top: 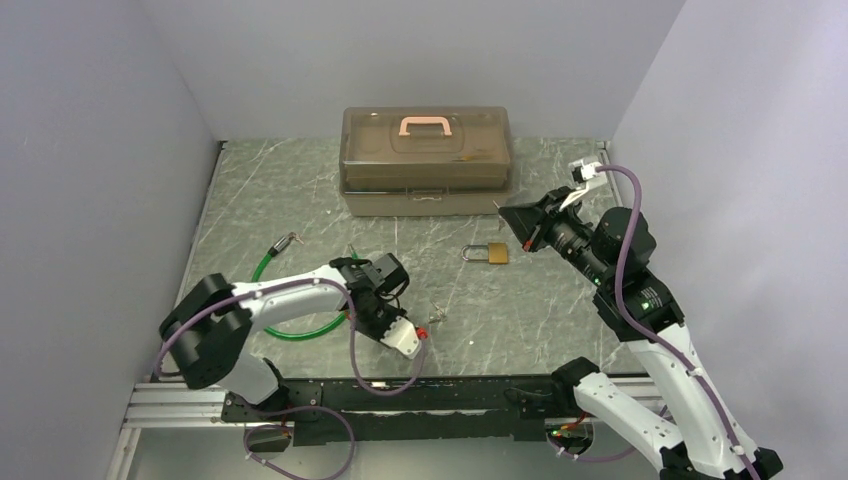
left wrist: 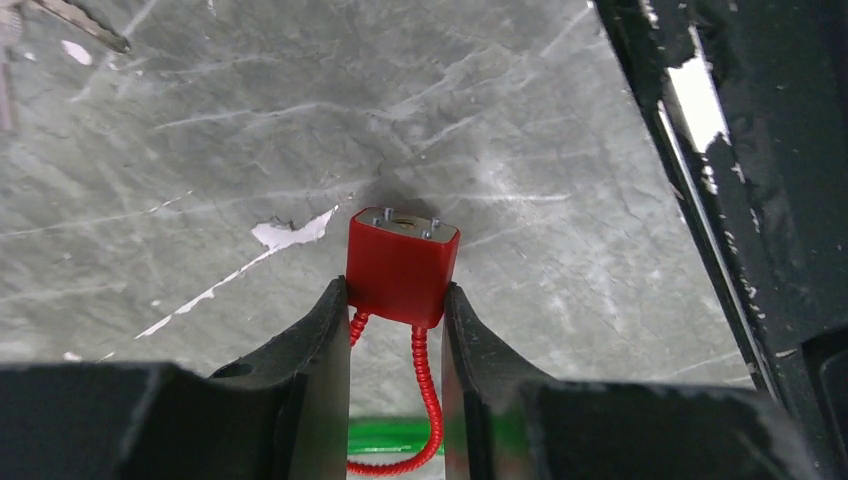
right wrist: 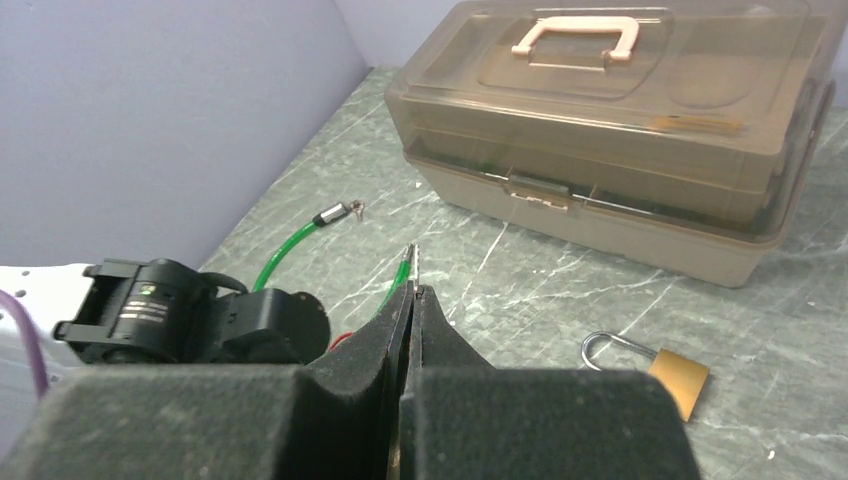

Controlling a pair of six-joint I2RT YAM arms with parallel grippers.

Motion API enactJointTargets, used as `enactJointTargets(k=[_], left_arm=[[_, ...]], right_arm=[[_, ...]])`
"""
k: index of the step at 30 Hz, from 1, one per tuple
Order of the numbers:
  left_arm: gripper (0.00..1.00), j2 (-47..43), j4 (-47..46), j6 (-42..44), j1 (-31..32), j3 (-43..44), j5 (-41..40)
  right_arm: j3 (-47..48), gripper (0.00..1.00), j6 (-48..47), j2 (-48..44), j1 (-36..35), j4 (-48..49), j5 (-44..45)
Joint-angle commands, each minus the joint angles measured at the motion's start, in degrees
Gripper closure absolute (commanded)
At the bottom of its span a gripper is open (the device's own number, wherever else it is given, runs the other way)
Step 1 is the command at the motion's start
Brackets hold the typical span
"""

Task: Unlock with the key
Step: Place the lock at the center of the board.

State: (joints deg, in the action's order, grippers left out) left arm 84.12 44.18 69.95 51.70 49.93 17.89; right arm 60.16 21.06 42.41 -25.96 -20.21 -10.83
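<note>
My right gripper (top: 512, 214) (right wrist: 412, 290) is shut on the tiny silver-grey key (right wrist: 410, 258), and only the key's tip shows past the pads. It hovers above the table, up and to the right of the small brass padlock (top: 490, 253) (right wrist: 668, 372), which lies flat with its shackle closed. My left gripper (top: 405, 338) (left wrist: 395, 296) is shut on the red body of a small cable lock, holding it close to the table. The cable lock's red wire (left wrist: 428, 400) loops back between the fingers.
A brown translucent toolbox (top: 427, 160) (right wrist: 610, 120) with a pink handle stands at the back. A green cable (top: 300, 328) (right wrist: 290, 245) with a silver metal tip (top: 291, 240) (right wrist: 334, 213) loops around the left arm. Walls close in left, right and back.
</note>
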Motion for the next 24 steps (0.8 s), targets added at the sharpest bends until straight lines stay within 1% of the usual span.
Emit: enactJointTargets(k=[1, 2, 4, 5, 7, 8, 11, 12, 13, 14, 16, 19, 22, 24], left_arm=[[0.93, 6.0, -0.8, -2.2, -1.7, 4.1, 2.5], [0.87, 7.1, -1.1, -2.0, -2.1, 4.5, 2.7], [0.70, 8.5, -1.5, -0.4, -2.6, 4.4, 3.2], [0.59, 8.8, -1.8, 0.6, -2.7, 4.0, 3.4], [0.33, 9.2, -1.3, 2.4, -2.8, 3.3, 4.3], [0.26, 9.3, -1.1, 2.9, -2.8, 3.1, 4.6], [0.22, 9.6, 0.0, 4.6, -3.0, 3.4, 5.8], [0.09, 9.9, 0.7, 5.2, -3.0, 4.0, 6.3], [0.02, 10.5, 1.7, 5.6, -3.1, 4.9, 6.7], [0.01, 11.4, 2.6, 6.2, -3.0, 5.7, 7.2], [0.02, 12.6, 4.5, 8.1, -3.1, 7.2, 8.2], [0.16, 14.3, 7.0, 10.6, -3.1, 8.7, 9.1], [0.30, 16.9, 8.0, 11.0, -3.2, 10.8, 8.6], [0.43, 19.0, 10.5, 11.3, -3.2, 12.7, 8.1]], right_arm=[[1.4, 1.00, 0.0, 0.6, 0.1, 2.6, -1.5], [1.5, 1.00, -0.2, 0.8, 0.1, 2.5, -1.6], [1.7, 1.00, -0.7, 1.0, 0.2, 2.4, -1.6], [1.9, 1.00, -0.9, 1.2, 0.1, 2.1, -1.6], [2.2, 1.00, -1.5, 1.5, 0.1, 1.7, -1.7], [2.4, 1.00, -1.7, 1.5, 0.2, 1.5, -1.8], [2.3, 1.00, -1.9, 1.6, 0.2, 1.4, -2.1], [2.1, 1.00, -2.0, 1.6, 0.2, 1.6, -2.2], [2.0, 1.00, -1.9, 1.7, 0.2, 1.9, -2.3], [1.9, 1.00, -2.0, 1.7, 0.2, 2.0, -2.4], [1.9, 1.00, -1.8, 1.8, 0.2, 2.1, -2.5], [2.2, 1.00, -2.0, 1.7, 0.2, 1.8, -2.4], [2.5, 1.00, -2.4, 1.8, 0.2, 1.3, -2.1], [2.8, 1.00, -2.6, 1.8, 0.2, 1.1, -2.1]])
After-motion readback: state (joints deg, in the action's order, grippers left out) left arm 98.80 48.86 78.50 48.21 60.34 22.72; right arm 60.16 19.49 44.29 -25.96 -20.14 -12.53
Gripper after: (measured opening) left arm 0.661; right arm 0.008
